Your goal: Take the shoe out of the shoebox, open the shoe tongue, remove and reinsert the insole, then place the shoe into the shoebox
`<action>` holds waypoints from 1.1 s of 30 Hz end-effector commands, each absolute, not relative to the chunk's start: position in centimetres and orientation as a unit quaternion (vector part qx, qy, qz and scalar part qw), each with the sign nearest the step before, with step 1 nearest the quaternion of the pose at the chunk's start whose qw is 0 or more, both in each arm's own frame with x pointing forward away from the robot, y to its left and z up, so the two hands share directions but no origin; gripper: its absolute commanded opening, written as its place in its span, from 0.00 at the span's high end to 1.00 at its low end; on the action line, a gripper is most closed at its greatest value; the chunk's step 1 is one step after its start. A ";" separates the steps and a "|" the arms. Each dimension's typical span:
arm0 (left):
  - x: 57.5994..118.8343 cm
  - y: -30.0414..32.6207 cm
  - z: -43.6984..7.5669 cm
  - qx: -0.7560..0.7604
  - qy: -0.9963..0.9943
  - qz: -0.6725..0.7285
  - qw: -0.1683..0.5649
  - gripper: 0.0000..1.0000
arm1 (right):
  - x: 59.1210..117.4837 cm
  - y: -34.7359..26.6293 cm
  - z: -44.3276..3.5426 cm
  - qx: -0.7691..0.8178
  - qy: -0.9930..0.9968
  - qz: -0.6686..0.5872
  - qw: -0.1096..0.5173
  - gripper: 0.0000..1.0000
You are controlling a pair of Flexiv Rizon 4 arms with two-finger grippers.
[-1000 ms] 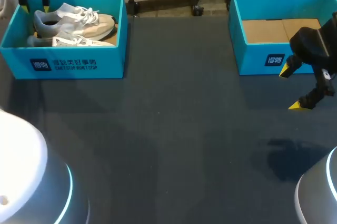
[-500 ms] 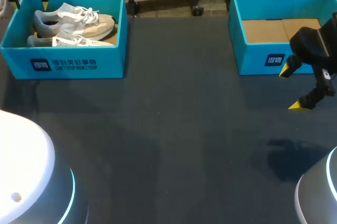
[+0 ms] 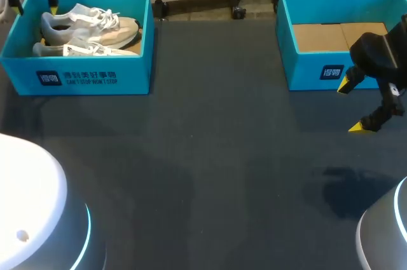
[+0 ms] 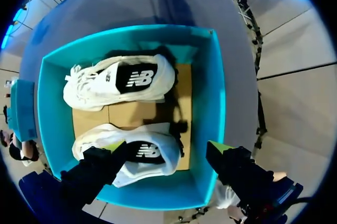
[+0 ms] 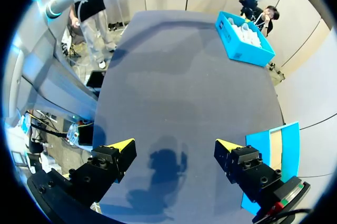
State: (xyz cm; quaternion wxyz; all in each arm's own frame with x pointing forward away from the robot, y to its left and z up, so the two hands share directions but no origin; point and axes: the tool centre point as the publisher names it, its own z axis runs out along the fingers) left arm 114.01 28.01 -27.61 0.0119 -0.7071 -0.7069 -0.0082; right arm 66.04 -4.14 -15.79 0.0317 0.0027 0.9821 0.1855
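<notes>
The blue shoebox (image 3: pixel 76 77) stands at the table's far left with two pale grey-and-cream sneakers lying in it. My left gripper (image 3: pixel 37 4) hangs open above the box's heel end, holding nothing. In the left wrist view the left gripper (image 4: pixel 166 147) looks straight down into the shoebox (image 4: pixel 216 103). One finger hovers over the heel of the nearer sneaker (image 4: pixel 150 155), and the other sneaker (image 4: pixel 121 79) lies ahead of it. My right gripper (image 3: pixel 354 106) is open and empty at the right, above bare table. The right wrist view has the right gripper (image 5: pixel 175 145) over dark tabletop, with the shoebox (image 5: pixel 245 42) far ahead.
A second blue box (image 3: pixel 318 73) with a cardboard floor stands at the far right, just behind my right gripper. It shows beside one finger as the second box (image 5: pixel 263 150) in the right wrist view. Dark table surface (image 3: pixel 210 155) stretches between the two boxes.
My left gripper has spread its fingers wider and lifted away from the sneaker's heel. Both sneakers lie unmoved in the box. The right arm has kept still.
</notes>
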 end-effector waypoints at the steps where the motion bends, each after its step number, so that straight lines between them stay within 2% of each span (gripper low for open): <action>1: 111.5 28.3 -27.4 -0.709 -0.705 -0.018 -0.008 0.00 | 66.3 -4.0 -15.8 0.002 0.983 0.184 0.029 0.00; 7: 109.9 28.1 -27.1 -0.713 -0.701 -0.019 -0.007 0.00 | 66.3 -4.0 -15.8 0.002 0.983 0.184 0.029 0.00; 11: 108.5 27.9 -27.4 -0.715 -0.699 -0.027 -0.006 0.13 | 66.3 -4.0 -15.8 0.002 0.983 0.184 0.029 0.00; 13: 107.8 27.9 -27.6 -0.717 -0.696 -0.027 -0.006 0.15 | 66.3 -4.0 -15.8 0.002 0.983 0.184 0.029 0.00; 14: 107.5 28.0 -27.8 -0.718 -0.695 -0.026 -0.007 0.22 | 66.3 -4.0 -15.8 0.002 0.983 0.184 0.029 0.00; 17: 106.8 27.9 -28.3 -0.720 -0.693 -0.027 -0.008 0.24 | 66.3 -4.0 -15.8 0.002 0.983 0.184 0.029 0.00; 20: 106.0 27.9 -28.8 -0.721 -0.692 -0.033 -0.011 0.21 | 66.3 -4.0 -15.8 0.002 0.983 0.184 0.029 0.00; 22: 105.6 28.0 -29.1 -0.723 -0.690 -0.031 -0.012 0.22 | 66.3 -4.0 -15.8 0.002 0.983 0.184 0.029 0.00; 24: 105.1 28.0 -29.3 -0.728 -0.685 -0.032 -0.013 0.29 | 66.3 -4.0 -15.8 0.002 0.983 0.184 0.029 0.00; 33: 104.6 28.1 -30.9 -0.731 -0.682 -0.024 -0.004 0.33 | 66.3 -4.0 -15.8 0.002 0.983 0.184 0.029 0.00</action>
